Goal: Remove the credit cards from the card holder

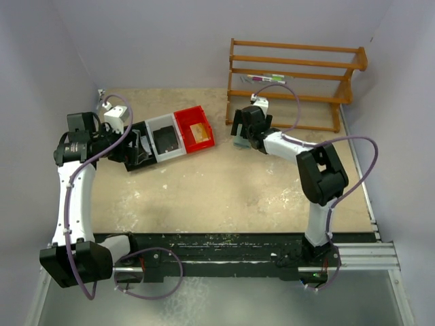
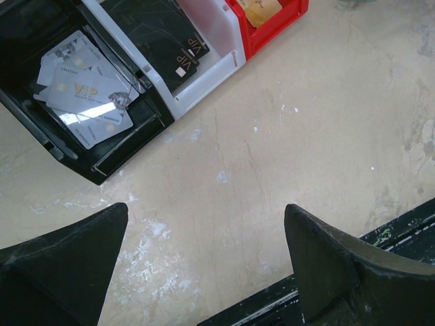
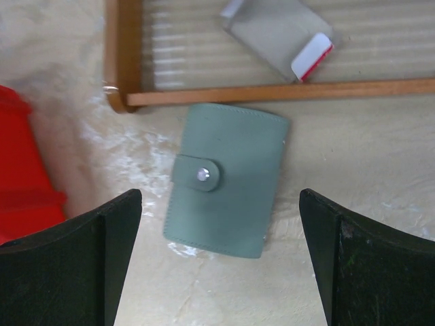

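The card holder point(image 3: 228, 180) is a grey-green pouch with its snap tab fastened. It lies flat on the table beside the wooden rack's bottom rail point(image 3: 272, 93). My right gripper point(image 3: 221, 197) hovers above it, open, a finger on either side and nothing between them. Several grey credit cards point(image 2: 85, 95) with gold VIP print lie loose in the black bin point(image 2: 102, 166). My left gripper point(image 2: 206, 207) is open and empty above bare table, just in front of that bin. In the top view the left gripper point(image 1: 134, 146) is at the bins and the right gripper point(image 1: 240, 130) is near the rack.
A white bin point(image 2: 211, 64) holds several black cards, and a red bin point(image 2: 279, 24) holds an orange-yellow card; the three bins stand in a row. The wooden rack point(image 1: 296, 75) stands at the back right, with a grey flat item point(image 3: 279, 34) on its low shelf.
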